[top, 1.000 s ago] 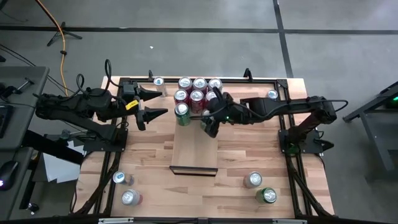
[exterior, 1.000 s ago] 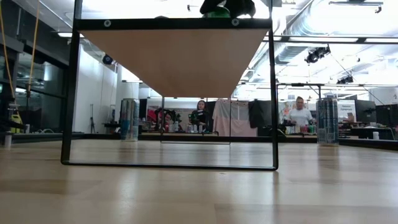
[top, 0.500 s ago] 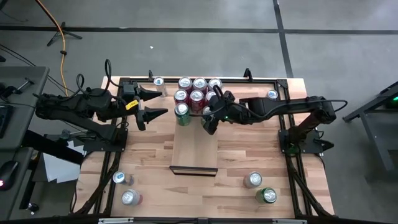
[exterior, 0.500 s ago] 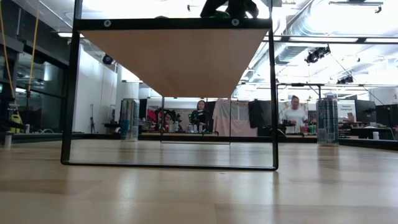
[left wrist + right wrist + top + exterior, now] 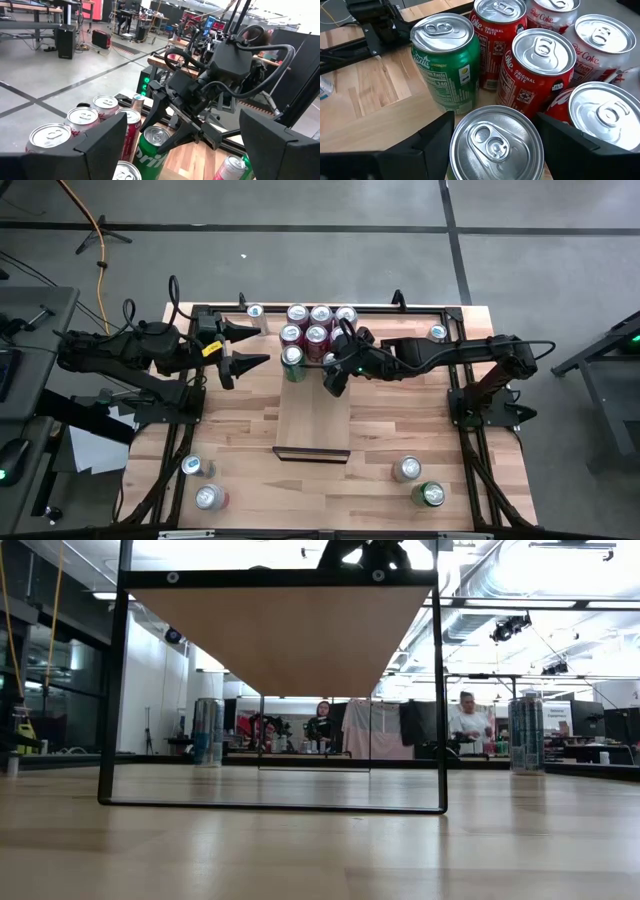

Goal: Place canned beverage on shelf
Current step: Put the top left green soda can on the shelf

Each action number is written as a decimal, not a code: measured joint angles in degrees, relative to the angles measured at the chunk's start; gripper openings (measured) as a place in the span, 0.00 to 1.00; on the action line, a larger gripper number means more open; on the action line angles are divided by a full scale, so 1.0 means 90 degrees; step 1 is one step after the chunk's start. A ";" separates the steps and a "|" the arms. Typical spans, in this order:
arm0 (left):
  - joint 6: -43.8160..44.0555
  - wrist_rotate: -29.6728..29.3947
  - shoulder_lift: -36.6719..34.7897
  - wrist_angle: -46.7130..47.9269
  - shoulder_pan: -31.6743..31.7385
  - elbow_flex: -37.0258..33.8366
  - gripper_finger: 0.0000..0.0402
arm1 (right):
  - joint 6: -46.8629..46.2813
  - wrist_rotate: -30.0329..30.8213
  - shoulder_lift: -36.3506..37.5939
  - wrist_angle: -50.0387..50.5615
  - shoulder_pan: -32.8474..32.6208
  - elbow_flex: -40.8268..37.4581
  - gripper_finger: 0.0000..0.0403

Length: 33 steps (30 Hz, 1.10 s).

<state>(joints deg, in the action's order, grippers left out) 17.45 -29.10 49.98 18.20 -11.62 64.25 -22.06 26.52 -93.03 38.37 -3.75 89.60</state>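
Note:
The shelf point(image 5: 312, 420) is a pale board on a dark frame in the middle of the table; the low view shows its underside point(image 5: 280, 630). Several red cans point(image 5: 318, 325) and a green Sprite can point(image 5: 445, 65) stand close together at its far end. At the near right of that group, my right gripper point(image 5: 335, 375) is shut on a silver-topped can point(image 5: 495, 142). My left gripper point(image 5: 258, 346) hangs open and empty, level, left of the cans. My right gripper holds the silver-topped can near its top rim point(image 5: 457, 150), one finger point(image 5: 425, 145) on each side of it. The fingers slant down from the table's right side. The can stands upright beside the red cans. Its bottom is hidden, so whether it rests on the shelf does not show.
Loose cans stand on the tabletop at the near left point(image 5: 193, 467) point(image 5: 208, 498), near right point(image 5: 406, 469) point(image 5: 432, 494) and far corners point(image 5: 438, 332) point(image 5: 254, 311). The shelf's near half is bare board. People show in the room behind.

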 joint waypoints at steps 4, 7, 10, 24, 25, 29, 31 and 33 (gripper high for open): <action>0.0000 0.0000 0.0000 -0.0001 0.0001 0.0000 0.79 | 0.0093 -0.0007 0.0000 0.0005 0.0000 0.0000 0.62; -0.0001 0.0000 0.0000 -0.0001 0.0000 0.0000 0.79 | 0.0175 -0.0004 0.0000 0.0002 -0.0002 0.0000 0.62; 0.0000 0.0000 0.0000 0.0000 0.0002 0.0000 0.79 | 0.0172 -0.0025 0.0000 0.0000 0.0000 0.0000 0.62; -0.0003 0.0000 0.0000 0.0000 0.0001 0.0000 0.79 | 0.0172 -0.0063 -0.0002 -0.0177 0.0000 0.0000 0.66; -0.0003 0.0000 0.0000 0.0000 0.0001 0.0000 0.79 | 0.0172 -0.0060 -0.0001 -0.0195 0.0000 0.0000 0.68; -0.0005 0.0000 0.0000 0.0000 0.0000 0.0000 0.79 | 0.0212 -0.0060 0.0007 -0.0188 -0.0001 0.0001 0.79; -0.0005 0.0000 0.0000 0.0000 0.0001 0.0000 0.79 | 0.0349 -0.0052 0.0022 -0.0181 -0.0002 0.0000 0.85; -0.0005 0.0000 0.0000 0.0000 0.0002 0.0000 0.79 | 0.0468 -0.0014 0.0036 -0.0236 0.0000 0.0000 0.89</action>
<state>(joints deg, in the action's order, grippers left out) 17.41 -29.10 49.98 18.20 -11.60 64.25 -17.85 26.40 -92.71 36.25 -3.75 89.60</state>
